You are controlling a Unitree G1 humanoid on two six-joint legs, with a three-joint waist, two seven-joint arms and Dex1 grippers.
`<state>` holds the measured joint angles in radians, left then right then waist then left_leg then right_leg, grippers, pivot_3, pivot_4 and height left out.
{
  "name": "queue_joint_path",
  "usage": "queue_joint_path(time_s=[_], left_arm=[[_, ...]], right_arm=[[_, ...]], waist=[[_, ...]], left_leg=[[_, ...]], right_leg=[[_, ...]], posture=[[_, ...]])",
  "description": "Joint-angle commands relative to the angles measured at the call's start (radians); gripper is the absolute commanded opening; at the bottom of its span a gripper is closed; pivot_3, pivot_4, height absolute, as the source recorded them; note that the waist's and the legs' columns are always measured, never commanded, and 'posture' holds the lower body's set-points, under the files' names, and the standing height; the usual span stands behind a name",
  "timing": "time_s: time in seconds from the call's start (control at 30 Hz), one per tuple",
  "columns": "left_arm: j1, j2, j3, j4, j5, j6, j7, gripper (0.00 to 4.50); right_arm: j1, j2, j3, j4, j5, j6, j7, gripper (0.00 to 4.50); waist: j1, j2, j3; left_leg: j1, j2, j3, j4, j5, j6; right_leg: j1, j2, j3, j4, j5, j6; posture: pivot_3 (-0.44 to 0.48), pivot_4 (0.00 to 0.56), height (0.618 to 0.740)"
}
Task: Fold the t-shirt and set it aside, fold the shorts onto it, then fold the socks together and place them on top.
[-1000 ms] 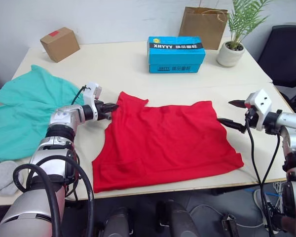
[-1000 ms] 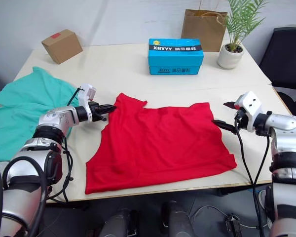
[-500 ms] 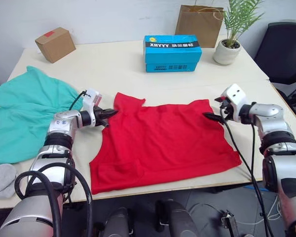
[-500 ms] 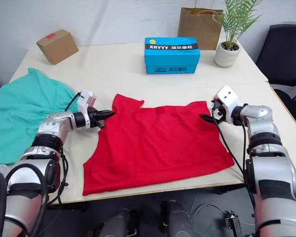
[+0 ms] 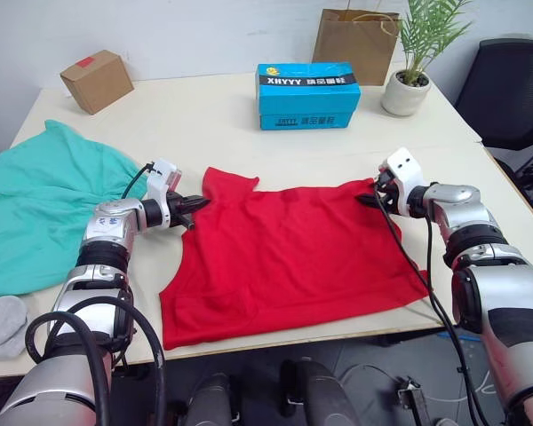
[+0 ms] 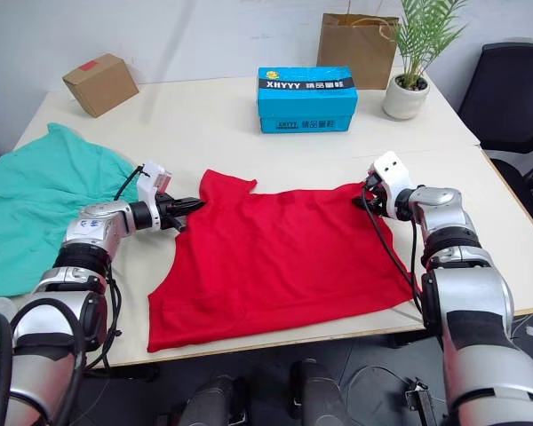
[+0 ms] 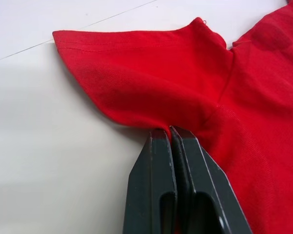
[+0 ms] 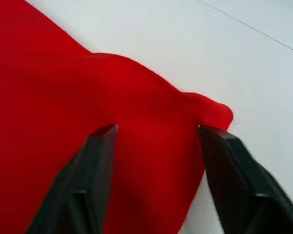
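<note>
One red t-shirt [image 5: 293, 253] lies flat mid-bench, long axis running left-right (one teal shorts [image 5: 35, 209] at its left), the left claw [image 7: 172, 132] pinched tight on its sleeve, the right claw [image 8: 156, 129] spread wide over its far-right corner.

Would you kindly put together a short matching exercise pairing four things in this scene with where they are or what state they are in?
Things:
1. left gripper
2. right gripper
3. shorts
4. blue box

Places or states:
A. spread out at the table's left edge
B. open, fingers astride a corner of the t-shirt
C. at the far side of the table, beside the potted plant
D. shut on the t-shirt at its sleeve

Pairs: 1-D, 2-B, 3-A, 4-C
</note>
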<state>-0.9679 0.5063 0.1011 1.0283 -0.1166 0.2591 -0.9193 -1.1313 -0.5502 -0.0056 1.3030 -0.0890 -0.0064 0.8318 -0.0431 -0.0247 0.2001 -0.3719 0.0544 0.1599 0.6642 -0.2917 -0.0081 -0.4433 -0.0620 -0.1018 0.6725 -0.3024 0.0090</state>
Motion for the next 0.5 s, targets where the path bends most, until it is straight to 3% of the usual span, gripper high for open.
queue_joint_path(time_s=[0.03,0.13,0.37,0.5], left_arm=[[-0.011,0.025,0.010,-0.037,-0.010,-0.007,-0.009,0.00],[-0.008,0.028,0.008,-0.043,-0.011,-0.011,-0.012,0.00],[0.005,0.032,0.012,-0.067,-0.018,-0.024,-0.027,0.00],[0.011,0.034,0.012,-0.082,-0.019,-0.020,-0.032,0.00]], right_arm=[[-0.019,-0.010,-0.027,0.000,0.014,0.001,-0.029,1.06],[-0.018,-0.017,-0.042,-0.003,0.025,-0.011,-0.025,0.03],[-0.014,-0.043,-0.075,-0.022,0.053,-0.063,0.068,0.03],[-0.027,-0.053,-0.032,-0.027,0.020,-0.019,0.120,0.91]], waist=[[-0.001,0.000,0.000],[-0.006,0.000,0.000],[-0.012,0.000,0.000],[-0.014,0.000,0.000]], left_leg=[[0.000,0.000,0.000,0.000,0.000,0.000],[0.000,0.000,0.000,0.000,0.000,0.000],[0.000,0.000,0.000,-0.001,0.000,0.000],[0.000,0.000,0.000,-0.001,0.000,0.000]], right_leg=[[0.000,0.000,0.000,0.000,0.000,0.000],[0.000,0.000,0.000,0.000,0.000,0.000],[0.000,0.000,0.000,0.000,0.000,0.000],[0.000,0.000,0.000,0.000,0.000,0.000]], posture=[[0.000,0.150,0.740],[0.000,0.150,0.740],[0.000,0.150,0.740],[0.000,0.150,0.740]])
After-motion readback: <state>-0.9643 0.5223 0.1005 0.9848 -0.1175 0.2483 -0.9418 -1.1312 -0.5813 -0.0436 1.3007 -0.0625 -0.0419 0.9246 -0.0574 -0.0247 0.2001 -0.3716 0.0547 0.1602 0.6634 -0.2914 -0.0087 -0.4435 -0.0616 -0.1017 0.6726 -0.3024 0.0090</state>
